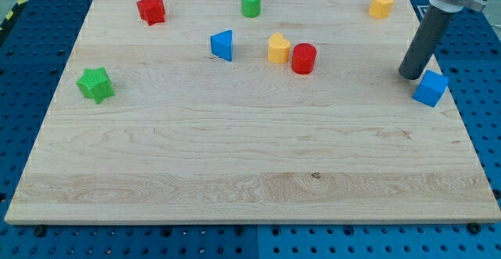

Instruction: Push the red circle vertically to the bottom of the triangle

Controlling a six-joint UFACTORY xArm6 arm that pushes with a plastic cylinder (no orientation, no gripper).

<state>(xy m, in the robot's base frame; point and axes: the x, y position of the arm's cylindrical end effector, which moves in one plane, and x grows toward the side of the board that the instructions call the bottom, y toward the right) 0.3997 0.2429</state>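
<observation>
The red circle (304, 59) stands on the wooden board, upper middle, touching or almost touching a yellow block (279, 48) on its left. The blue triangle (222, 44) lies further to the view's left, at about the same height. My tip (410, 75) is at the board's right side, far to the right of the red circle, just up and left of a blue cube (430, 88).
A red star block (151, 9) sits at the top left, a green cylinder (250, 3) at the top middle, a yellow block (381, 5) at the top right, and a green star block (95, 84) at the left. The board (235, 173) lies on a blue perforated table.
</observation>
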